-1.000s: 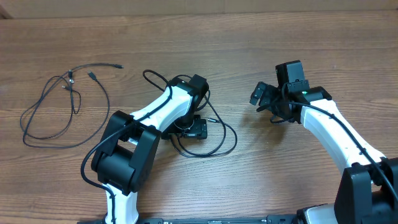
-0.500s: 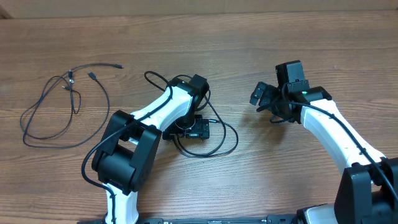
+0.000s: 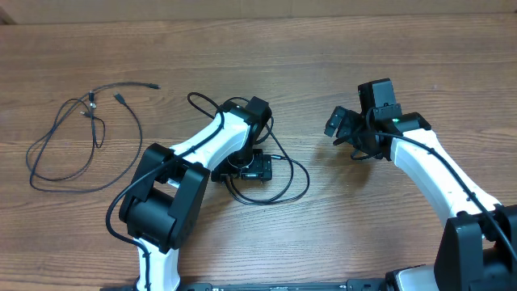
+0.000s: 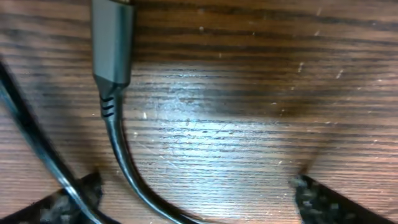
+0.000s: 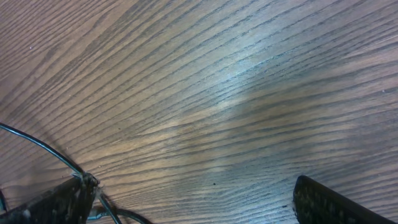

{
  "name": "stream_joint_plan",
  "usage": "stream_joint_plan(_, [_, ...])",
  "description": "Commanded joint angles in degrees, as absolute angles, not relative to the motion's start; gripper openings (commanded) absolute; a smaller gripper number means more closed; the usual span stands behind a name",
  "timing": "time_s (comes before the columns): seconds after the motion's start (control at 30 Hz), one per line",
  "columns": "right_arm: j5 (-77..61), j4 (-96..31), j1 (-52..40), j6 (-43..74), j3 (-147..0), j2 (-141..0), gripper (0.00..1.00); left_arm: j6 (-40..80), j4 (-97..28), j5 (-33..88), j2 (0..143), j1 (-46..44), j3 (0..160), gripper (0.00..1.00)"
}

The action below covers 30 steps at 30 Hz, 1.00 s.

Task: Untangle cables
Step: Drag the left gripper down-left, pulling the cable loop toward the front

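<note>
Left gripper [image 4: 196, 204] and right gripper [image 5: 193, 208] jaws gape wide, empty. Closing off-centre, the left could miss the thin black grey-plugged cable [image 4: 112, 50].

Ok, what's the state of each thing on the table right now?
Centre cable, looped under the left arm, not gripped.
Plug, flat on the table.
Left cable, loose loop, untouched.
Left gripper, open, a cable running between its fingers.
Right gripper, open, empty.
</note>
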State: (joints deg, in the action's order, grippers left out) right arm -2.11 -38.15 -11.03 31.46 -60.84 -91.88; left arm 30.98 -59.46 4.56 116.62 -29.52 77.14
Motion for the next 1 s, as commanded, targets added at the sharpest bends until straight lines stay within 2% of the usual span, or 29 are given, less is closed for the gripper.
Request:
stream_joint_plan(0.0, [-1.5,-37.8,-11.2,31.2,-60.9,-91.6,1.00,30.5,-58.6,4.2,118.4,-29.7,76.1,0.88])
stream_joint_plan(0.2, [-1.5,-37.8,-11.2,31.2,-60.9,-91.6,1.00,31.1,-58.5,3.5,115.8,-29.6,76.3,0.73])
stream_joint_plan(0.33, [-1.5,-37.8,-11.2,31.2,-60.9,-91.6,1.00,31.1,-59.1,2.3,110.3,-28.9,76.3,0.73])
stream_joint_plan(0.47, [-1.5,-37.8,-11.2,31.2,-60.9,-91.6,1.00,31.6,-60.5,2.4,105.1,-27.5,76.3,0.77])
stream_joint_plan(0.67, [-1.5,-37.8,-11.2,31.2,-60.9,-91.6,1.00,36.2,-62.9,2.4,104.2,-27.1,75.7,0.80])
stream_joint_plan(0.87, [-1.5,-37.8,-11.2,31.2,-60.9,-91.6,1.00,40.0,-59.6,2.4,104.6,-29.1,70.1,0.69])
stream_joint_plan(0.97, [-1.5,-37.8,-11.2,31.2,-60.9,-91.6,1.00,42.0,-58.0,2.3,104.6,-29.6,67.2,0.69])
